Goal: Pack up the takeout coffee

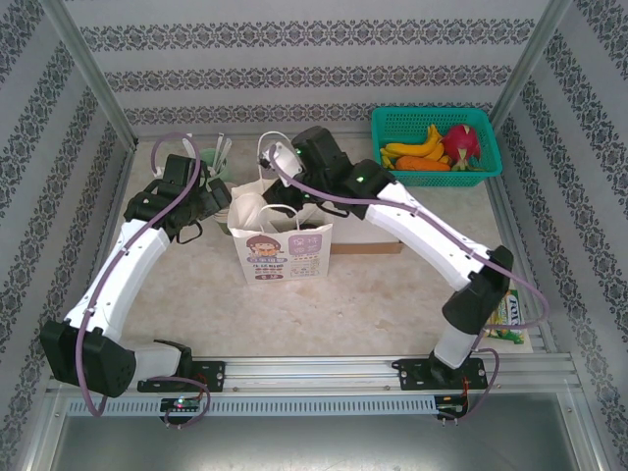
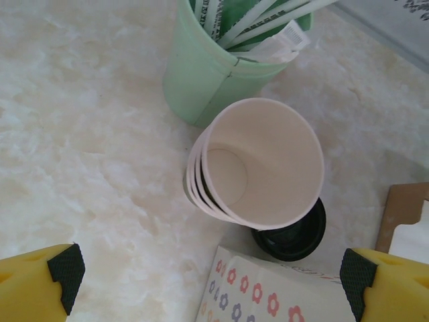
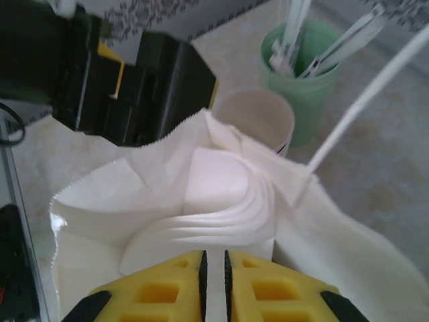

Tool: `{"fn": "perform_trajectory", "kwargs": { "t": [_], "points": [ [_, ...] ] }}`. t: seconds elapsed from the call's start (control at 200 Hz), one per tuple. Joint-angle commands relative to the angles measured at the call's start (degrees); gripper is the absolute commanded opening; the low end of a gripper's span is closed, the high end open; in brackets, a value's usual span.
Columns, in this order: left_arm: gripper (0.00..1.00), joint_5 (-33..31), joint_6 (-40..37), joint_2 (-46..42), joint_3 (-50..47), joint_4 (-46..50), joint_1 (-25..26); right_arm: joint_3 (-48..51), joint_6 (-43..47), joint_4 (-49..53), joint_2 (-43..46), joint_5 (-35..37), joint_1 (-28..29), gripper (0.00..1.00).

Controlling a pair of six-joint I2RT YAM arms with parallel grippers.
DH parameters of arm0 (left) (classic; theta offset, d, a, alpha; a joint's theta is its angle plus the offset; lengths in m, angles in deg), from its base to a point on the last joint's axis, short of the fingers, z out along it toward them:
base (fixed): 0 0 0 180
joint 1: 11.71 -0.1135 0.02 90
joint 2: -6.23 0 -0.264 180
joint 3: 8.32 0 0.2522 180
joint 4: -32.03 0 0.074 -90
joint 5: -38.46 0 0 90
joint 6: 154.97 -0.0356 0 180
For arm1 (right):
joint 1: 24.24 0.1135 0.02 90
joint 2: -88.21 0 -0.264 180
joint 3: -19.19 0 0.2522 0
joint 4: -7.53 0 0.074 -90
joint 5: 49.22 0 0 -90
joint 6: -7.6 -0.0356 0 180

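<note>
your left gripper (image 2: 211, 272), wide open and empty, should drop squarely round the takeout coffee (image 2: 295, 236) tucked between cup stack (image 2: 258, 164) and paper bag (image 2: 268, 298); right gripper (image 3: 213, 258) sits nearly closed over the bag, hold unclear.

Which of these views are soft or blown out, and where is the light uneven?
Top external: sharp, even light, faint shadows under the arms. Left wrist: stack of cups fairly sharp, left gripper's fingers blurred, tabletop washed pale. Right wrist: soft throughout, paper bag interior nearly blown out, right gripper's fingers out of focus.
</note>
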State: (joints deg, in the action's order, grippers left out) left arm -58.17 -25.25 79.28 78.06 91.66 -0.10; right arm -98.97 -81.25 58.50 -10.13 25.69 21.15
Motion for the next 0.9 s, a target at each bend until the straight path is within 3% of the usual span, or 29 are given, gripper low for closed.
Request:
{"fn": "perform_trajectory", "kwargs": {
  "t": [0.0,0.21,0.47,0.684,0.709,0.769,0.804,0.894],
  "points": [
    [1.0,1.07,-0.62,0.7,1.48,-1.42,0.43,3.79,-3.01,-5.65,2.0,2.6,-1.01,0.19],
    [1.0,0.46,-1.66,2.21,3.1,1.15,0.51,10.69,-5.78,-13.42,9.67,7.32,-2.85,0.26],
    [0.99,-7.52,-3.8,-4.55,1.84,0.11,0.09,26.16,-10.78,-24.97,23.26,18.79,-10.8,0.52],
    [0.99,-20.67,-6.12,-12.31,-3.93,-3.66,-1.09,38.24,-17.19,-28.75,31.45,27.3,-21.33,0.69],
    [0.99,-22.69,-6.3,-13.26,-4.97,-4.48,-1.23,39.55,-17.95,-29.09,32.1,29.06,-22.46,0.79],
    [0.99,-27.92,-6.37,-15.48,-8.23,-7.13,-1.51,43.1,-19.32,-30.18,33.77,32.33,-25.08,0.85],
    [0.99,-30.9,-5.96,-16.72,-10.33,-9.02,-1.73,45.24,-20.56,-30.6,34.6,34.21,-26.93,0.97],
    [1.0,-36.85,-4.96,-19.27,-16.66,-14.25,-2.59,50.99,-24.03,-31.45,36.3,38.69,-31.39,0.98]
  ]
}}
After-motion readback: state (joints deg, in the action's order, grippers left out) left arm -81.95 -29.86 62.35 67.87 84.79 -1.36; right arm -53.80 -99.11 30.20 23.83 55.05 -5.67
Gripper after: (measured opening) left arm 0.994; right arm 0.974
